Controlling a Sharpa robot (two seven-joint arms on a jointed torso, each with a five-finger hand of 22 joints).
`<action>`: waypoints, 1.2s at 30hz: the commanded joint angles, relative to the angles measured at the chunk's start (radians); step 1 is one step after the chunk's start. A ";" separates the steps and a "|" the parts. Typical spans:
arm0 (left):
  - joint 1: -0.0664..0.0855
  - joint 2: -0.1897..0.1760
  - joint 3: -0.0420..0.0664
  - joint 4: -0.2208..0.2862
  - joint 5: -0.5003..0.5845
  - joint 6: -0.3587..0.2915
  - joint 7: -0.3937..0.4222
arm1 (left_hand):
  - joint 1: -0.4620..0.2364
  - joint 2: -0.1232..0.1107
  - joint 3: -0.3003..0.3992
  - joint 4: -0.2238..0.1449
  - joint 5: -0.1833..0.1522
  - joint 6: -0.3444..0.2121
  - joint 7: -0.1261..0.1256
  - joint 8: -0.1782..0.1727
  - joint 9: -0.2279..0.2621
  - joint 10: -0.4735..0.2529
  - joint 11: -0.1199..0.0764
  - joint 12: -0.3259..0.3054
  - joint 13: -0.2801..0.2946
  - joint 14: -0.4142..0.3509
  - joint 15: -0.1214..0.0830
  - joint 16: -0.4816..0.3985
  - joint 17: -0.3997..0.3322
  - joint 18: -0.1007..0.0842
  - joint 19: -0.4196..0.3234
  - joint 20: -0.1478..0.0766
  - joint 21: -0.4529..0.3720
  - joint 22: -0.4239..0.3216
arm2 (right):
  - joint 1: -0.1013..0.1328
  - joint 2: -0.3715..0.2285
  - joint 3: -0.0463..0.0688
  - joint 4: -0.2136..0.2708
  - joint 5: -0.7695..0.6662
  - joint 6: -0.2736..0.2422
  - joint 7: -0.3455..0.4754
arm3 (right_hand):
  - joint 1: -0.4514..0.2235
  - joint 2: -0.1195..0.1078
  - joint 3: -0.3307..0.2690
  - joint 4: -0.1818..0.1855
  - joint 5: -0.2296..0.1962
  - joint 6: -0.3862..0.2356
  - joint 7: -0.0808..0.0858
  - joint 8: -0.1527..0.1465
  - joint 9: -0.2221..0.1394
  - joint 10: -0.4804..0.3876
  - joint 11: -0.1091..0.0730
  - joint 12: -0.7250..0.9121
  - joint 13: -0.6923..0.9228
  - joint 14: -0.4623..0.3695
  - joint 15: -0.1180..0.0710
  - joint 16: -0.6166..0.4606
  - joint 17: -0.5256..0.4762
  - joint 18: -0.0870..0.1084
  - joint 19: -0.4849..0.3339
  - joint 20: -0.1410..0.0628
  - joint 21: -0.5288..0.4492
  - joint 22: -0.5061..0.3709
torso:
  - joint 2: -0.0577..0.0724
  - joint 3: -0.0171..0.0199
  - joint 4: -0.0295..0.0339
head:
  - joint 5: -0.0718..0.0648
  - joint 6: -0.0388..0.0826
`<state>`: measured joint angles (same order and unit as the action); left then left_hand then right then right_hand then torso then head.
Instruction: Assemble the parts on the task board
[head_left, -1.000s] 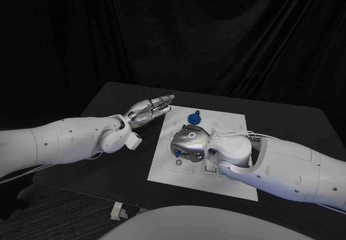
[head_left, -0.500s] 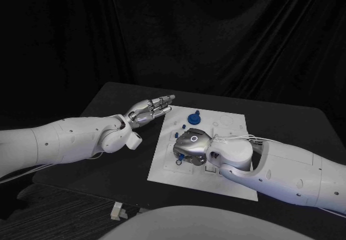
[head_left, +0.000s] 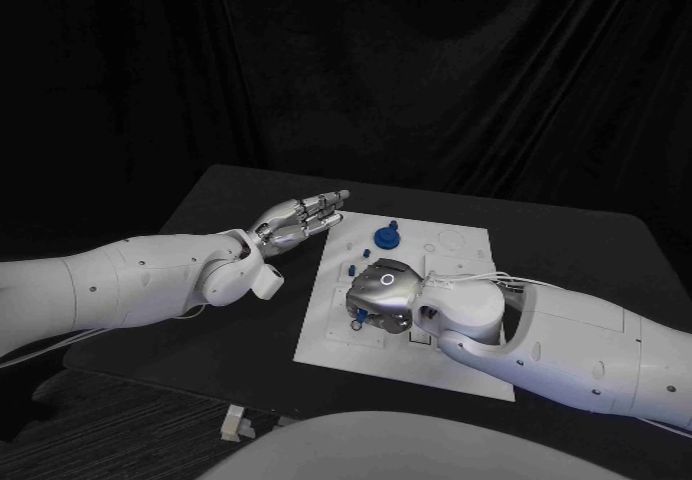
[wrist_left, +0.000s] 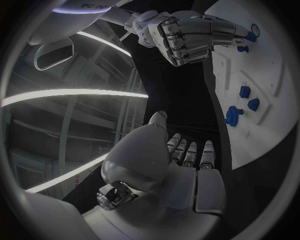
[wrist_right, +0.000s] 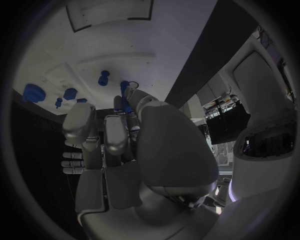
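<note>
Right hand (head_left: 387, 292) hangs over the middle of the white task board (head_left: 447, 365), fingers curled down. From the right wrist view I think it pinches a small blue part (wrist_right: 124, 90) at its fingertips, well above the board. I cannot tell for sure how firm the hold is.

My left hand (head_left: 299, 222) is off the board, over the black worktop (head_left: 245, 200) by the board's far left corner. Its fingers are straight and close side by side, and it holds nothing.

What could go wrong? The part is tiny and my big hand hides part of it from the head camera. If I push down while the part is not lined up with its hole, it could tip over or jam. If my pinch is loose, it could slip out and roll off the board. My curled fingers are also near the other small pieces, so a sideways move lower down could knock them.

Now I count. I see one task board and two hands. In the right wrist view I count about six blue pieces: one big round part (wrist_right: 31, 92) near the board's edge, three small ones beside it, one peg (wrist_right: 103, 77) standing alone, and the one at my fingertips. Some may be hidden under my hand.
</note>
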<state>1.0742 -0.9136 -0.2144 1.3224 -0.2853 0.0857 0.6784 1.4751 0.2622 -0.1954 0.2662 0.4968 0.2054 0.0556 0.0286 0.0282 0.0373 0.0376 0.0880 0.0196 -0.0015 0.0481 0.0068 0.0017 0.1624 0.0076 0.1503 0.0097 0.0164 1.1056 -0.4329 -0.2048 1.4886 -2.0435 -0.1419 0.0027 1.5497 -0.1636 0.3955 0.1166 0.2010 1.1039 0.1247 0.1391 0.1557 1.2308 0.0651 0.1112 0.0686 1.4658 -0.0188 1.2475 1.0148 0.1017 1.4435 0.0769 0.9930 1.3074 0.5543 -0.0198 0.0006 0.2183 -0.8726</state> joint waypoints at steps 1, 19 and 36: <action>-0.001 0.004 0.001 -0.001 0.006 0.015 0.068 | -0.005 0.009 0.003 0.004 0.002 0.004 0.006 0.001 0.001 0.002 0.005 0.001 0.000 0.002 0.005 -0.007 -0.002 0.011 0.001 0.006 -0.002 0.001 | -0.008 0.001 -0.002 0.001 -0.012 -0.011 -0.019 | -0.003 -0.006 0.000 -0.006 0.003 -0.005 -0.002 -0.004 -0.001 0.018 -0.009 0.005 0.002 0.001 -0.007 0.000 -0.001 0.002 -0.005 -0.001 -0.002 0.127 | 0.000 0.0001 0.0001 | 0.002 0.000; -0.004 0.009 0.001 -0.012 0.006 0.026 0.055 | -0.002 0.010 0.007 0.003 0.002 0.006 0.009 0.002 0.001 0.001 0.006 0.000 0.000 0.002 0.012 -0.007 -0.002 0.010 0.002 0.011 -0.002 0.002 | -0.013 0.007 -0.002 0.000 0.018 -0.013 -0.026 | -0.004 -0.003 0.002 -0.007 0.005 -0.004 -0.003 -0.005 -0.001 0.022 -0.010 0.006 0.002 0.001 -0.008 -0.001 -0.002 0.001 -0.004 -0.002 0.002 0.128 | 0.001 -0.0002 0.0009 | 0.005 0.000; -0.006 0.012 0.001 -0.016 0.006 0.026 0.046 | -0.002 0.010 0.007 0.002 0.002 0.006 0.010 0.002 0.001 0.001 0.007 0.000 0.000 0.002 0.013 -0.007 -0.002 0.010 0.002 0.012 -0.002 0.002 | -0.016 0.002 -0.002 0.011 0.025 0.001 -0.034 | -0.005 -0.004 0.002 -0.008 0.005 -0.004 -0.003 -0.005 -0.001 0.023 -0.010 0.006 0.002 0.000 -0.008 -0.002 -0.004 0.000 -0.004 -0.002 0.005 0.128 | -0.001 -0.0007 0.0017 | 0.003 0.000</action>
<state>1.0692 -0.9040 -0.2144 1.3055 -0.2853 0.1014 0.6784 1.4750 0.2622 -0.1926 0.2689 0.4968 0.2092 0.0592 0.0286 0.0281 0.0373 0.0375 0.0880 0.0194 -0.0014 0.0556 0.0068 0.0011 0.1624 0.0114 0.1541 0.0097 0.0182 1.0936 -0.4291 -0.2067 1.4966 -2.0184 -0.1520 -0.0069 1.5430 -0.1702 0.3984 0.1137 0.1993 1.1039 0.1246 0.1390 0.1547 1.2436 0.0598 0.1149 0.0692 1.4658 -0.0188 1.2475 1.0120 0.1017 1.4435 0.0769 0.9931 1.3073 0.5535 -0.0205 0.0021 0.2219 -0.8726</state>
